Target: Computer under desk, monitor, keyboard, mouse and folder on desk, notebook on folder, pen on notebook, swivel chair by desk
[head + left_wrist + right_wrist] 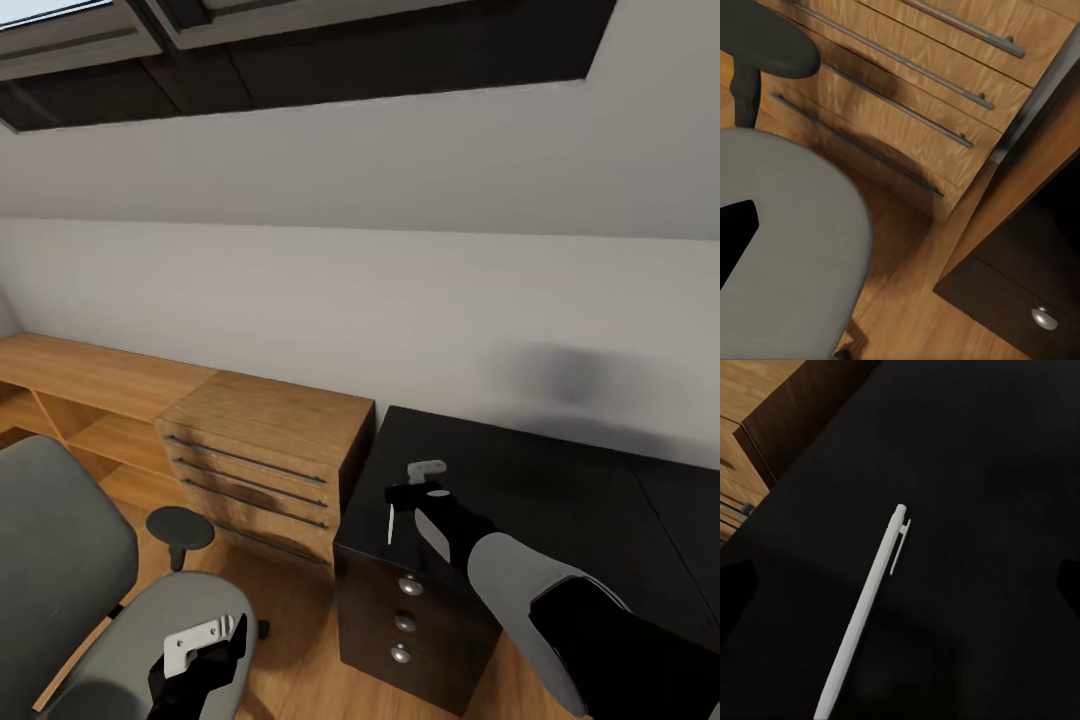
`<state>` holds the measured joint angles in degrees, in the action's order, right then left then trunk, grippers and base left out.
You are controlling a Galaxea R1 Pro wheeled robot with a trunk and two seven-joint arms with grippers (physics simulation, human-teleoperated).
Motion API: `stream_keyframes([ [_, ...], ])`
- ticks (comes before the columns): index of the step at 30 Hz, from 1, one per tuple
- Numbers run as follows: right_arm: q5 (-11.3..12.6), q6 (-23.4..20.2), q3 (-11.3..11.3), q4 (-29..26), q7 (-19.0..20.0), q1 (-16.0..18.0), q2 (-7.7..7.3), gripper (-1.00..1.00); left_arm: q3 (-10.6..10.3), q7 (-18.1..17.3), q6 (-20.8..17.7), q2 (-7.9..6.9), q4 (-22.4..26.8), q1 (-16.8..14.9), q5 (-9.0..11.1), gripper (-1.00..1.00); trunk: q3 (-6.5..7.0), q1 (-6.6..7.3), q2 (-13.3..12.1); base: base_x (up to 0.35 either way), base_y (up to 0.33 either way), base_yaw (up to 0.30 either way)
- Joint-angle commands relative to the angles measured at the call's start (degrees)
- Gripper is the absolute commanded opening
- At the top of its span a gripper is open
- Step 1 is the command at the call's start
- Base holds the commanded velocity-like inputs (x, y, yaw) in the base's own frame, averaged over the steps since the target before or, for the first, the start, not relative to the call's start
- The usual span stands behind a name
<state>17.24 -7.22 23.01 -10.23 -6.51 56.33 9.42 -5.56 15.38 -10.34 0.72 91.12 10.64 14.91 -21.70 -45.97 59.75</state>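
Note:
A white pen (870, 600) lies on the black desk (560, 500) near its left end; in the head view the pen (390, 525) shows just beside my right gripper (415, 492). That gripper hovers over the pen, open, with its dark fingers (735, 596) spread to either side and clear of it. The grey swivel chair (185, 615) stands left of the desk, its seat bare. My left gripper (205, 650) hangs open above the seat (787, 247), holding nothing.
A wooden chest of drawers (265, 450) with metal bar handles stands between chair and desk, against the wall, with a low wooden shelf unit (90, 400) to its left. The desk's front has drawers with round silver knobs (405, 622). The chair's round armrest (180, 525) juts toward the chest.

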Motion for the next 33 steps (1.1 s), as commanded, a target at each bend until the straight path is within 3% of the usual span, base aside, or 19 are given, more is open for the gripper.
stream_keyframes([
  [1,0.49,-0.33,0.50,-0.14,-0.34,0.02,-0.02,1.00,-0.05,0.35,-0.21,-0.01,0.11,0.00,0.47,1.00,-0.24,-0.23,0.46,0.000,0.000,0.000],
  [16,0.51,-0.34,0.54,-0.14,-0.43,0.01,0.07,1.00,-0.04,0.35,-0.21,0.00,0.11,0.00,0.47,1.00,-3.04,-3.53,6.48,0.000,0.000,0.048],
  [33,0.48,-1.12,0.55,-0.17,-0.48,0.02,0.07,1.00,-0.01,0.35,-0.21,-0.02,0.11,0.00,0.47,1.00,-3.30,-3.53,6.48,0.000,0.000,0.059],
])
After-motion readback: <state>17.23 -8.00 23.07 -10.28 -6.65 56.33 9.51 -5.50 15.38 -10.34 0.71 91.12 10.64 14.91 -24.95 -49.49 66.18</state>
